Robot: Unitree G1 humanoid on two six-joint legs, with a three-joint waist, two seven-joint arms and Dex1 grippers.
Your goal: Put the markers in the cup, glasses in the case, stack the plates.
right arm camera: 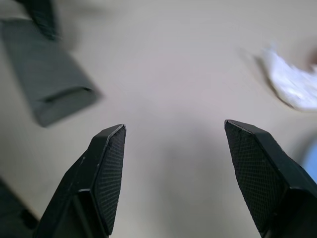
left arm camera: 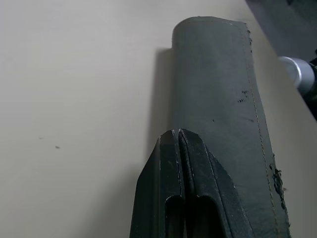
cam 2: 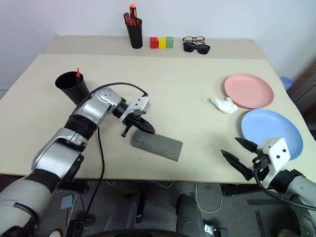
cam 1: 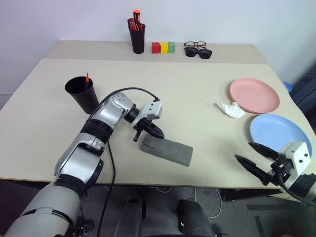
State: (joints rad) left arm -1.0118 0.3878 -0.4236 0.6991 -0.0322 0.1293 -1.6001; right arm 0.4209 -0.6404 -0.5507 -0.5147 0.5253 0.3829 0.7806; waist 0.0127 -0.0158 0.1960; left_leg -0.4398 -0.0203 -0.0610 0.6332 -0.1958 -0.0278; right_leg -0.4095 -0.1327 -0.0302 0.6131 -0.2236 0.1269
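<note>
Left claw (cam 1: 154, 132) was closed, fingers pressed together with nothing between them, its tip over the near-left end of the grey case (cam 1: 167, 150). The case lay shut on the table (cam 1: 197, 98), near the front edge. Right claw (cam 1: 256, 157) stood open and empty, at the table's front right corner, just in front of the light blue plate (cam 1: 276, 131). The pink plate (cam 1: 254, 95) lay beyond it, apart, unstacked. A crumpled white scrap (cam 1: 230, 109) sat left of the plates. The black cup (cam 1: 81, 94) stood behind the left arm, a red marker tip (cam 1: 87, 77) showing above its rim. Along the far edge: pen holder (cam 1: 137, 39), coloured blocks (cam 1: 163, 47), sunglasses (cam 1: 198, 53) with a pair of clear glasses (cam 1: 196, 45) behind.
</note>
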